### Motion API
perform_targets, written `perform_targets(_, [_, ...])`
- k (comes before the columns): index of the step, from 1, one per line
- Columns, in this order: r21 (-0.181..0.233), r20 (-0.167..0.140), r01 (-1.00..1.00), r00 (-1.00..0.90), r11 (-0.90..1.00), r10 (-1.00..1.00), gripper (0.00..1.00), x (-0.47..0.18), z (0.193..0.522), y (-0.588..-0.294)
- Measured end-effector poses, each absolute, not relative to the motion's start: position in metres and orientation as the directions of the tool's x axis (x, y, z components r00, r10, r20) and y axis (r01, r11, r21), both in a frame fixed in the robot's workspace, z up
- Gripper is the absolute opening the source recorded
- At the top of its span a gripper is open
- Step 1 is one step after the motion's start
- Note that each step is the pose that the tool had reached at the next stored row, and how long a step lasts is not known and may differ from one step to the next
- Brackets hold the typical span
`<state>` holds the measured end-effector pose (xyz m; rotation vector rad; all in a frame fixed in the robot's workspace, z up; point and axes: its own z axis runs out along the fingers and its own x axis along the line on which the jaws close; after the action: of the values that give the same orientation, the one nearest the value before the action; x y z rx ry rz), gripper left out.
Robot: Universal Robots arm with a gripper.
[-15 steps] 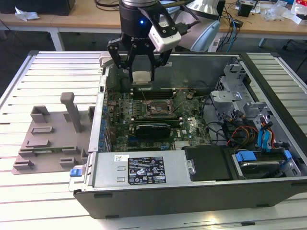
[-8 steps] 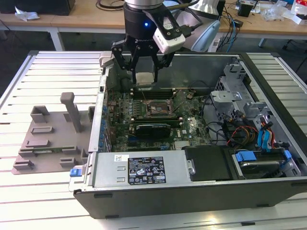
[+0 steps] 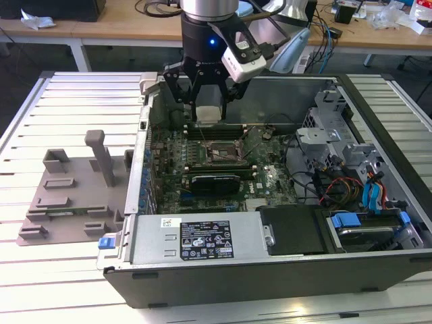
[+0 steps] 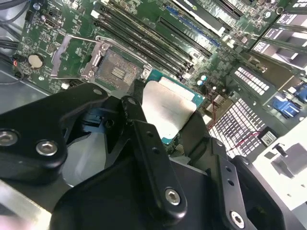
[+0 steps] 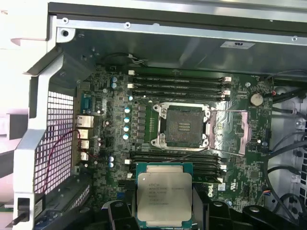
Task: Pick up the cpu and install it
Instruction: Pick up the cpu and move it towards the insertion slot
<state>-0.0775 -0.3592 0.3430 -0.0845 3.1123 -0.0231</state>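
— Grey metal slats make the table, and wooden desks stand behind it at twelve o'clock in the exterior view. What are the fingers doing?
— They are closed tight on the cpu, one on each side. Its silver top shows in the first wrist view.
— So the gripper has it?
— Yes. It hangs in the air over the green board, inside the open computer case.
— Is the cpu in the socket?
— No. The socket is open, with its metal flap swung to one side. The cpu is near it but apart. In the exterior view the socket sits at six o'clock from the gripper.
— What else is close?
— Long black memory sticks lie on both sides of the socket.
— And outside the case?
— A grey plastic tray rests on the table at nine o'clock from the case.
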Motion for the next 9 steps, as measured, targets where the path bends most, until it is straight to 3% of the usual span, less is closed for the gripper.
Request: perform_targets(9, [-0.016, -0.027, -0.054, -0.998, 0.998, -0.054, 0.55, -0.065, 0.331, -0.355])
